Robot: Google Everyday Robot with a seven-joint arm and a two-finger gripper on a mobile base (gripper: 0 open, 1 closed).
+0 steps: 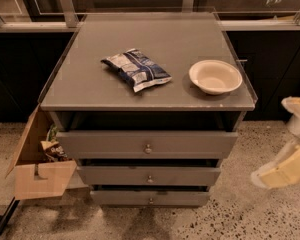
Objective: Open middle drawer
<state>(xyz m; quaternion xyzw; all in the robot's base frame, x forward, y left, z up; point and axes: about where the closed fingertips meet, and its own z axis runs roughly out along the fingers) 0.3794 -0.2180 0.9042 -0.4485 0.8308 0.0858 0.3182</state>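
Note:
The middle drawer (115, 176) is the second of three grey flat fronts in the cabinet, with a small round metal knob (150, 179) at its centre. Its front sits a little behind the taller top drawer front (105, 144), with a dark gap above it. The lowest drawer (120, 198) is under it. My gripper (289, 149) is cream-coloured and blurred at the right edge, off to the right of the cabinet at about drawer height, apart from every drawer and holding nothing that I can see.
On the grey cabinet top (90, 79) lie a blue and white snack bag (136, 69) and a white bowl (215, 76). An open cardboard box (40, 176) with scraps stands on the speckled floor at the left. Dark counters run behind.

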